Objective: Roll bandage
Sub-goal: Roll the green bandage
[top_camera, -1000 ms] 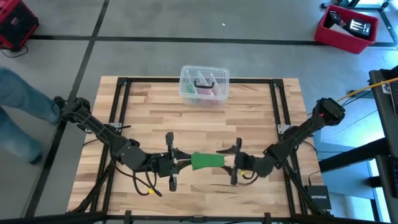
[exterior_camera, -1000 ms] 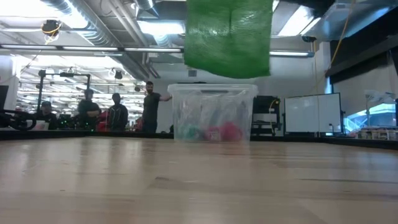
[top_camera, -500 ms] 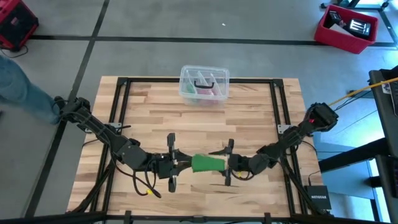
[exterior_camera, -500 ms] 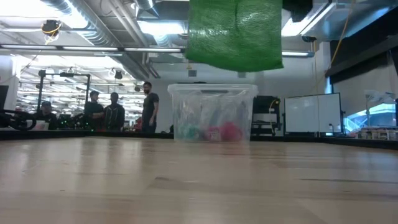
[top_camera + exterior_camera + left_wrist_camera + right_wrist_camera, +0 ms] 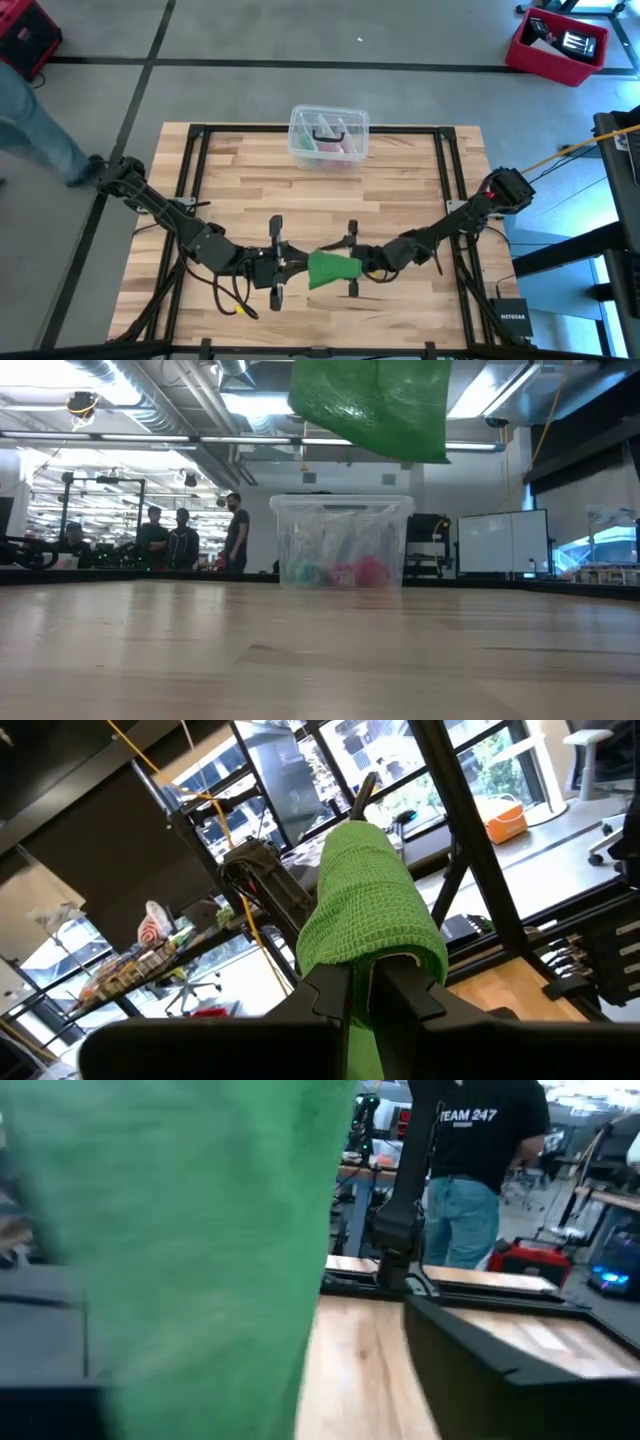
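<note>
Your left gripper [image 5: 292,264] is clamped on the bright green soft fabric bandage [image 5: 333,268], held above the wooden table [image 5: 400,180] near its front edge. Your right gripper [image 5: 358,268] is at the bandage's other end; whether its fingers grip, you can't tell.

- Bright, even overhead light on wooden table [image 5: 400,190]; faint, soft shadows.
- Glare from ceiling lights [image 5: 262,402] in low view.
- Daylight through windows [image 5: 470,770] in left wrist view.
- Bandage [image 5: 170,1250] out of focus, smeared, in right wrist view.
</note>
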Available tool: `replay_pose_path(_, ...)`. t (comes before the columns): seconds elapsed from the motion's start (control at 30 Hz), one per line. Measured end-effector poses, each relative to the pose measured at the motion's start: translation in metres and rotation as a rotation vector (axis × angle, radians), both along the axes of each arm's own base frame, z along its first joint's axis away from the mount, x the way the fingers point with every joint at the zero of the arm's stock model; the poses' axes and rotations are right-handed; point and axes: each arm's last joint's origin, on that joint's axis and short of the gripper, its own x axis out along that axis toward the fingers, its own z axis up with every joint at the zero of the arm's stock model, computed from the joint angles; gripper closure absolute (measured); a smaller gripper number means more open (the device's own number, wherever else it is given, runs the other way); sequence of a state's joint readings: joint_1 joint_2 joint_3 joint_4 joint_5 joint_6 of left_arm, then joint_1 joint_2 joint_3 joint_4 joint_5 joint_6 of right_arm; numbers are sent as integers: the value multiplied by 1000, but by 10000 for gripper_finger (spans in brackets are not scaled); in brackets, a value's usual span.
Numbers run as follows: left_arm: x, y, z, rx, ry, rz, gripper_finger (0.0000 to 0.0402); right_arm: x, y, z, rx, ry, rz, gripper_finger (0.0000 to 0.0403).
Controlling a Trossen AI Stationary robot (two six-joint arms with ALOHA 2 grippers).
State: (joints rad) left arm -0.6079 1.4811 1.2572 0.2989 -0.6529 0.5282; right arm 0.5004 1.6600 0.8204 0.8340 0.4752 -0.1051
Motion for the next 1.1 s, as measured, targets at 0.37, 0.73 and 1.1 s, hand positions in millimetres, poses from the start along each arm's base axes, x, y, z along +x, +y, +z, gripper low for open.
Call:
replay_pose_path(0.37, -10, -9, 20, -62, -33, -29, 384, -16, 20, -8, -148, 87, -90, 390)
replay_pose_path(0.73, -18, -12, 41, -22, -14, 62, 384, -24, 30, -12, -182, 117, -139, 397)
replay_pose_path(1.1, -20, 1, 64, 140, 4, 296, 384, -26, 41, 1, -137, 63, -114, 400)
